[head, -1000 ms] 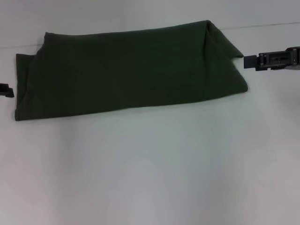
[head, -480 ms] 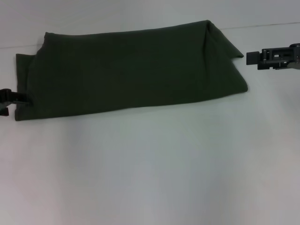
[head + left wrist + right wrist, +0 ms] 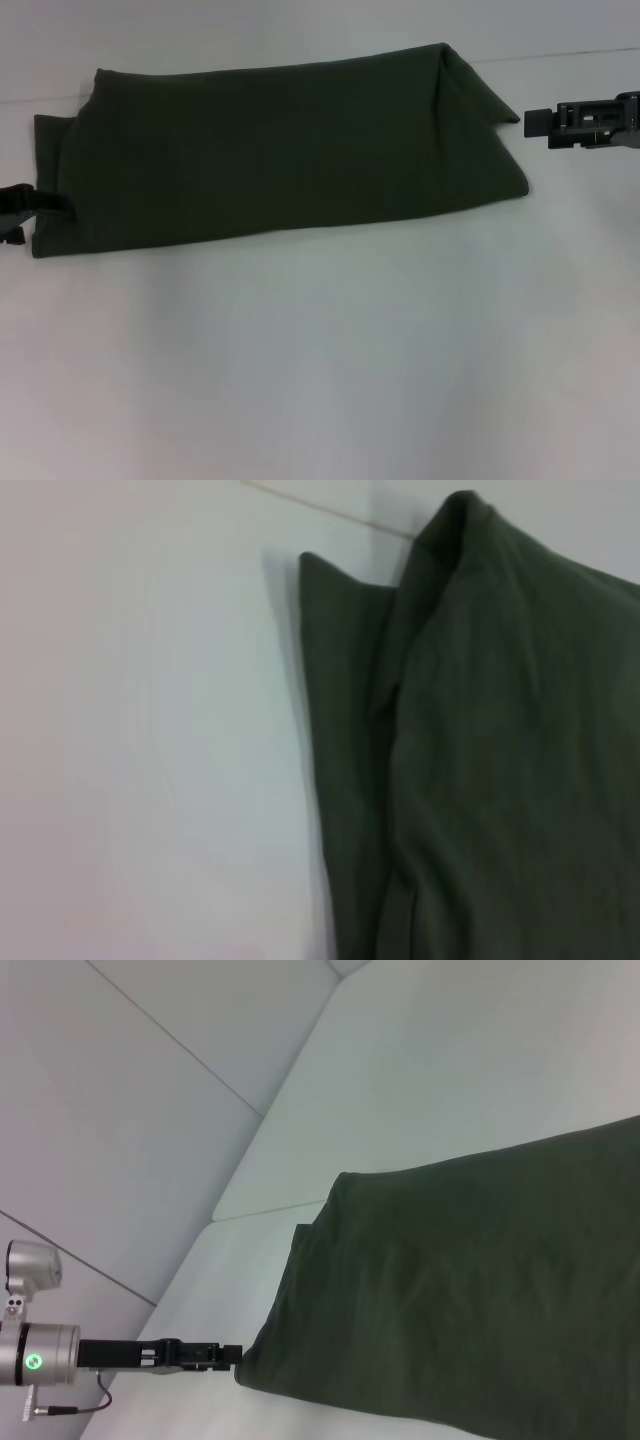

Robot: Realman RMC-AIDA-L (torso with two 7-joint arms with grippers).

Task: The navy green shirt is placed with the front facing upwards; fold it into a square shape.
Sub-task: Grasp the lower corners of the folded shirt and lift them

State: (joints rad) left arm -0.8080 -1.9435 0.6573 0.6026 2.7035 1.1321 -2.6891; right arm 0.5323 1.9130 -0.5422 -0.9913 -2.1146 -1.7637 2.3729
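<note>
The left pincer (image 3: 40,205) sits low at the left end of the shirt (image 3: 280,150), its tips touching the near corner; whether it pinches the cloth I cannot tell. The shirt lies folded into a long band across the far part of the white desk (image 3: 320,360). The right pincer (image 3: 530,122) hovers just beside the right end, apart from it; it holds nothing.

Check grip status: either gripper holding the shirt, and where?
Left gripper is at the left end of the navy green shirt, near its lower corner; actual hold cannot be told. Right gripper hovers clear, holding nothing.
</note>
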